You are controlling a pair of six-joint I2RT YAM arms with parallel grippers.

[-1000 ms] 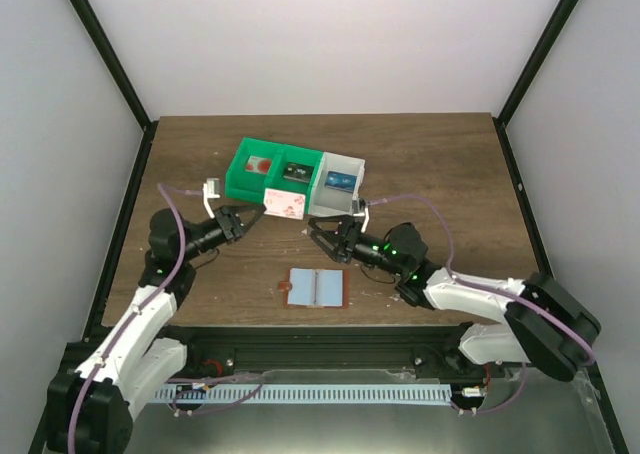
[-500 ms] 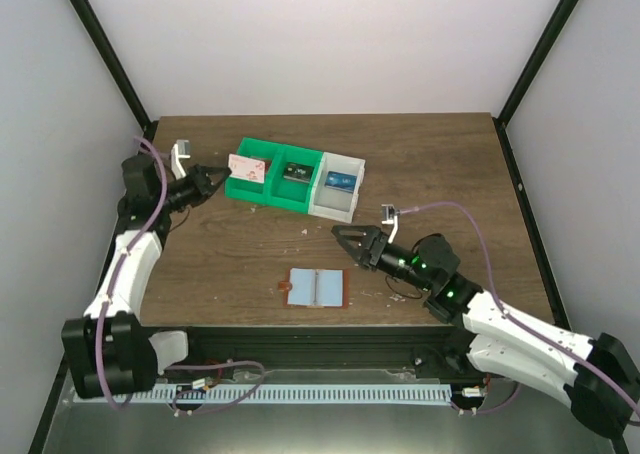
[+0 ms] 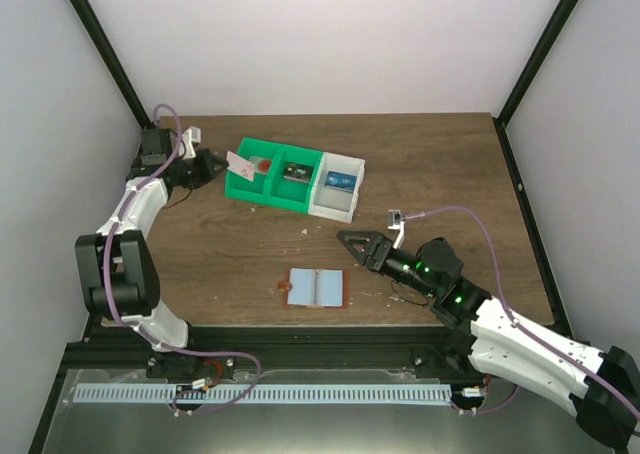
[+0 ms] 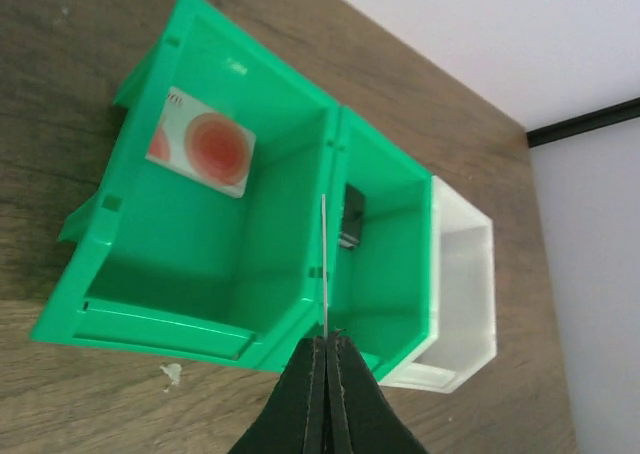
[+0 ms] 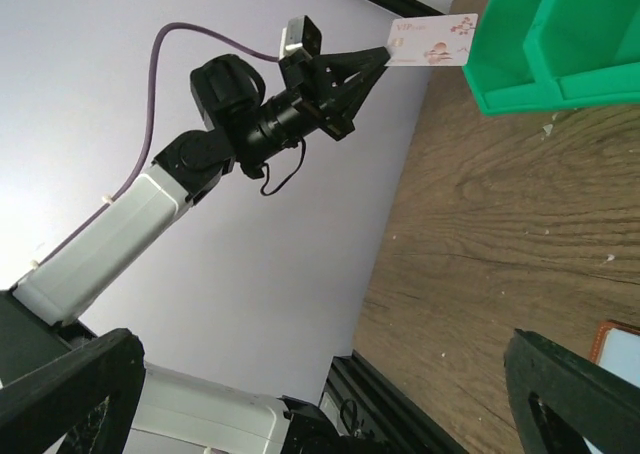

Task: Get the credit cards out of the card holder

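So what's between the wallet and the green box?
Between the wallet and green box, only bare table with tiny pale specks, in the top view.

Dark-brown wood-grain table (image 3: 440, 164), a few pale specks (image 3: 306, 232) on top. Plain white back wall (image 3: 320, 34); pale side panels L (image 3: 50, 154) & R (image 3: 600, 134). Black frame posts (image 3: 100, 49) slant up from both rear corners. Black front rail (image 3: 320, 342) along the near edge. Below it, brushed-metal floor (image 3: 330, 429) w/ pale slotted strip (image 3: 300, 394). Light is even and diffuse.
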